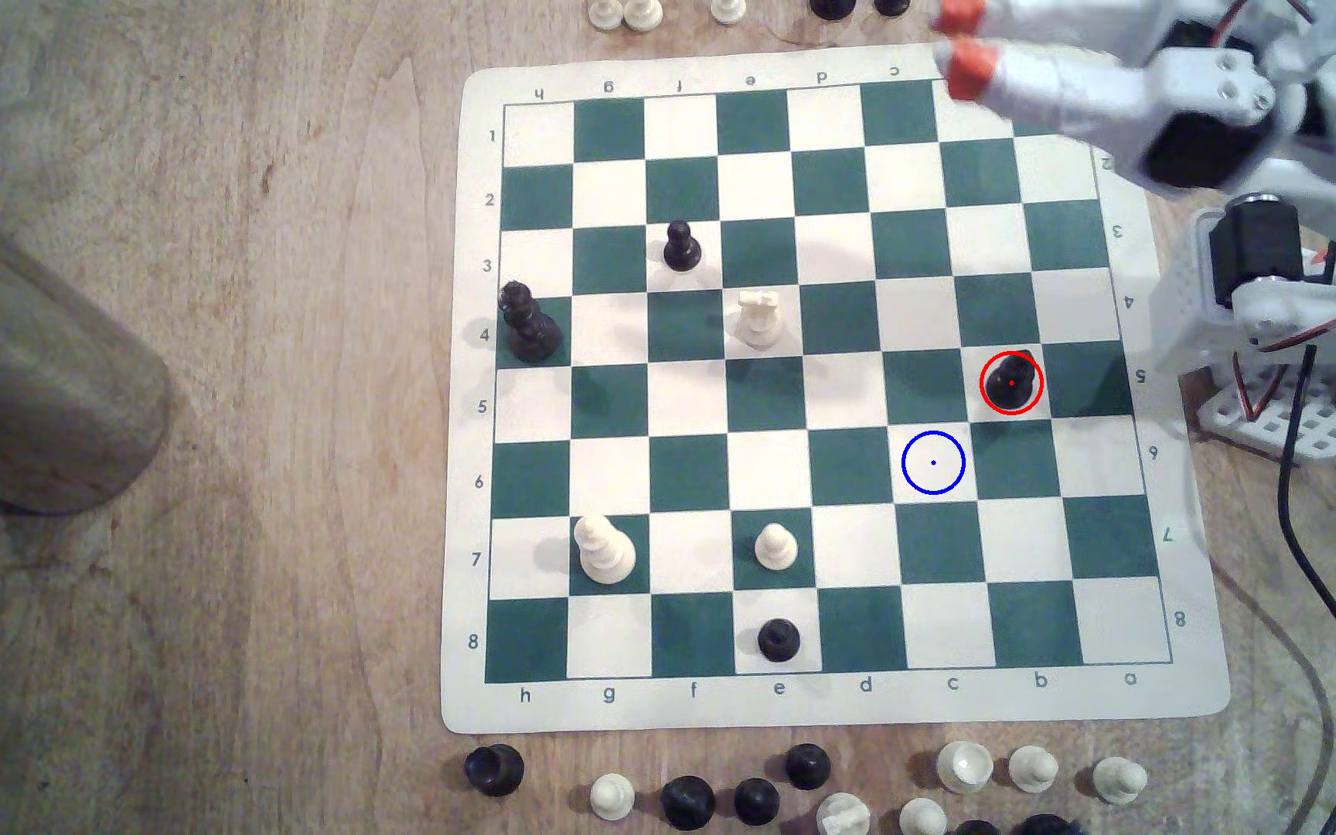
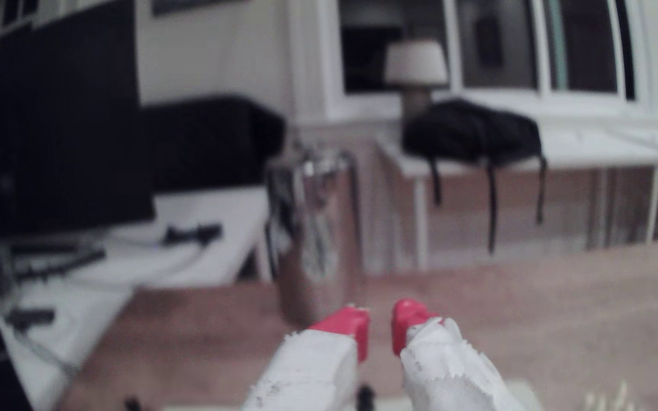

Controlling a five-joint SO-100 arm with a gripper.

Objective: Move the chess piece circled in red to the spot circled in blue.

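The chessboard [image 1: 825,385] lies flat on the wooden table [image 1: 247,482]. The gripper [image 1: 958,40], its red-tipped jaws slightly parted and holding nothing, hangs over the board's far corner by file c. The chess piece [image 1: 1010,381] stands on board square b5, diagonally adjoining the spot [image 1: 933,462] on c6.

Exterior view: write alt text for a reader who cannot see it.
A green-and-white chessboard on a wooden table, with a red-ringed black pawn diagonally next to a blue-ringed white square. The open gripper hovers at the board's far corner.
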